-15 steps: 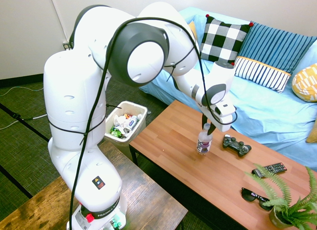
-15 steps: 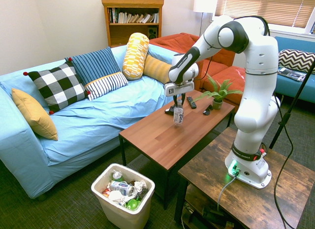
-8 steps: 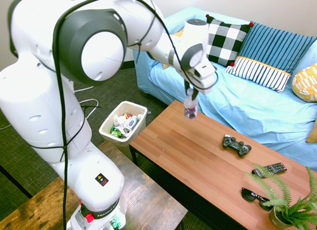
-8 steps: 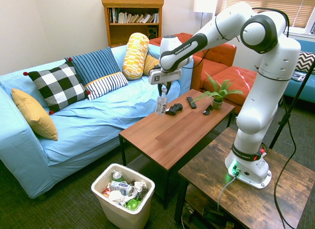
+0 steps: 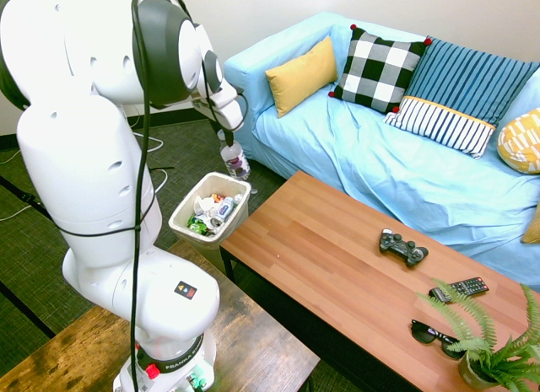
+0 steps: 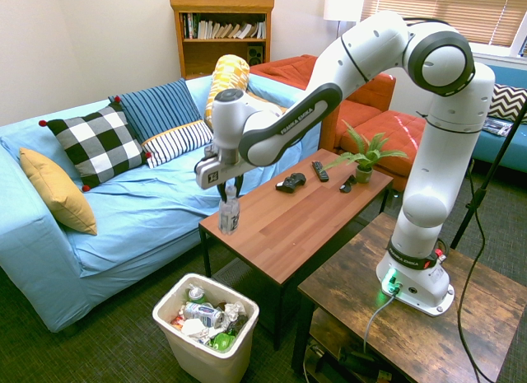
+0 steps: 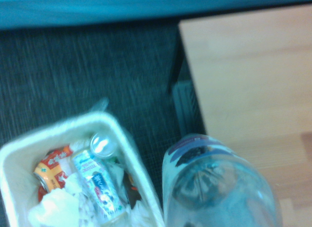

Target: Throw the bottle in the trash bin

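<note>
Bottle point(image 6: 229, 217) in transit: the white robot arm is carrying the small clear water bottle through the air, away from the middle of the wooden coffee table point(image 6: 288, 214), where it was standing a second ago beside the game controller point(image 6: 290, 182). The gripper point(image 6: 230, 188) is clamped on the bottle's capped top, and the bottle is hanging upright below it with its dark label band showing. Seen from the second outside camera, the bottle is now hovering at the table's end nearest the blue sofa point(image 6: 123, 210), above and slightly to the side of the trash bin point(image 6: 169, 304) on the floor. The first outside camera shows the same thing from the other side: the bottle point(image 5: 237, 160) is dangling just past the far rim of the bin point(image 5: 181, 215). In the wrist camera the bottle's base point(image 7: 219, 183) is filling the lower right, with the bin's corner point(image 7: 127, 139) and its cans and crumpled wrappers beside it, not directly beneath. The carry looks nearly finished; a small further shift over the bin's opening seems needed before letting go, or the bottle may clip the rim.
</note>
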